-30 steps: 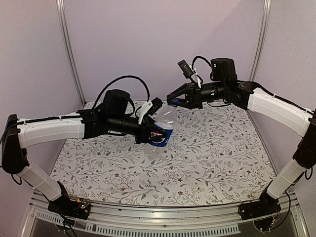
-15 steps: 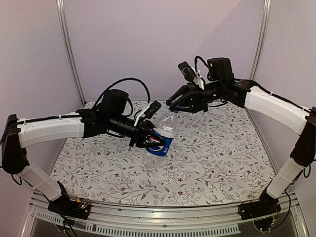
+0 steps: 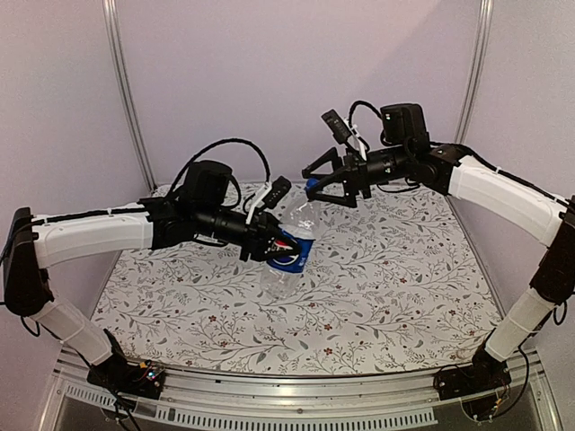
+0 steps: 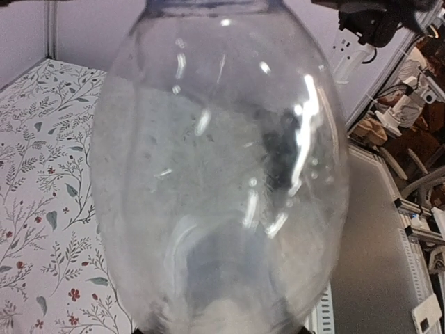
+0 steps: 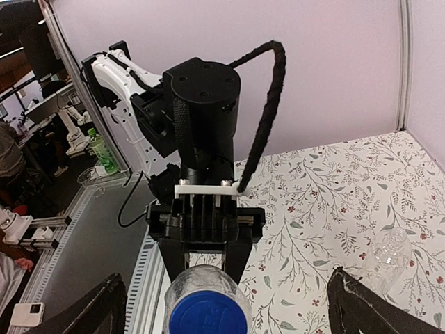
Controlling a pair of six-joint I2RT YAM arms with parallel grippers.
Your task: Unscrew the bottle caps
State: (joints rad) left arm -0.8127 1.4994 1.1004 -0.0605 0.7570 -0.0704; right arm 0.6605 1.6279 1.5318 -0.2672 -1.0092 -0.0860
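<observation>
My left gripper (image 3: 272,244) is shut on the Pepsi bottle (image 3: 292,250) at its blue label band, holding it tilted above the table with the neck toward the right arm. That bottle's clear body (image 4: 219,174) fills the left wrist view and hides the fingers. The bright blue cap (image 5: 208,319) sits on the neck (image 3: 312,185). My right gripper (image 5: 229,309) stands open, its fingertips (image 5: 104,306) wide on either side of the cap and not touching it. A clear unlabelled bottle (image 5: 391,254) shows partly on the tablecloth; its cap is not discernible.
The floral tablecloth (image 3: 386,278) covers the table. Metal frame posts (image 3: 121,90) stand at the back corners against the lilac walls. The aluminium rail (image 3: 296,395) runs along the near edge between the arm bases.
The right gripper's jaws, shut at the blue cap a second ago, have swung wide open. The left arm dipped slightly, then came back up, with the bottle still in its grip.
</observation>
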